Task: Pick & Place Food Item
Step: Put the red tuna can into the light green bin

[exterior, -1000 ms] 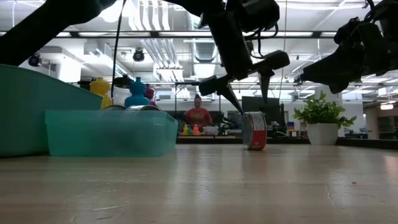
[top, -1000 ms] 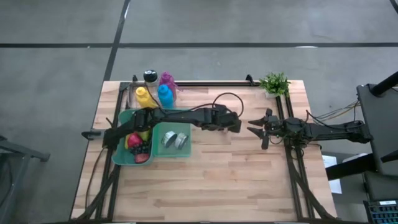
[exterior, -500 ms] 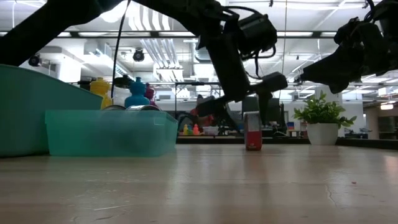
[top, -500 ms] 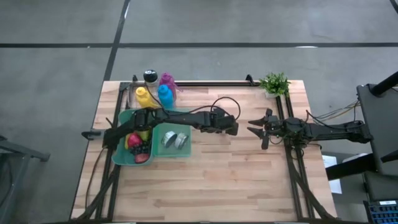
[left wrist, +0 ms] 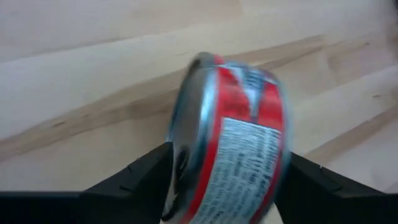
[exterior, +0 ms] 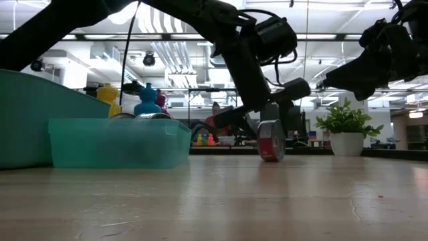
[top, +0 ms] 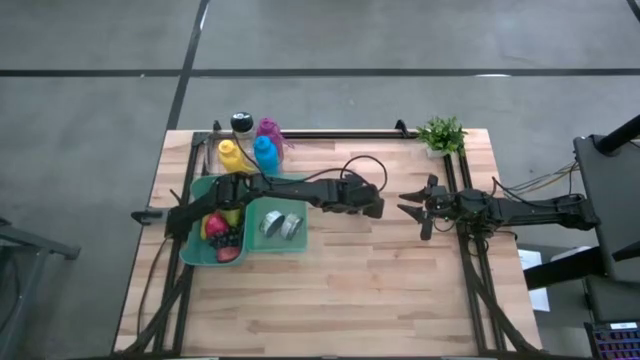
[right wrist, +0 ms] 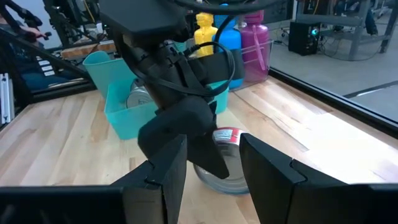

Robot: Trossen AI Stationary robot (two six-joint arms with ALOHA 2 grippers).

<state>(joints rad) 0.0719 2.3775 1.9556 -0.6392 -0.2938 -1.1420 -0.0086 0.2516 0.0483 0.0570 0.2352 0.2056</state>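
A short can (left wrist: 239,143) with a red and white label sits at the middle of the table. It is tilted, and its lower edge (exterior: 271,159) touches the wood. My left gripper (exterior: 264,114) reaches from the table's left, slanting down, and is closing on the can. In the high view this gripper (top: 378,208) covers the can. From the right wrist view the can (right wrist: 227,134) shows under the dark fingers. My right gripper (top: 408,207) hangs a little to the right of it, partly open and holding nothing. My left gripper has the can between its two fingers. One finger (left wrist: 149,180) is at the bare metal end (left wrist: 183,143), the other finger (left wrist: 311,180) at the opposite labelled side (left wrist: 280,155). The fingers slant down from the table's left. The can leans, its lower edge on the table.
Two teal bins stand at the left, a large one (top: 196,250) with fruit and a small one (top: 300,245) with silver tins. Coloured bottles (top: 252,150) stand at the far left. A potted plant (top: 441,133) stands far right. The near half is bare wood.
My left gripper has come down over the can, so its fingers now stand on either side of it at table height. The can was on its side before and still is.
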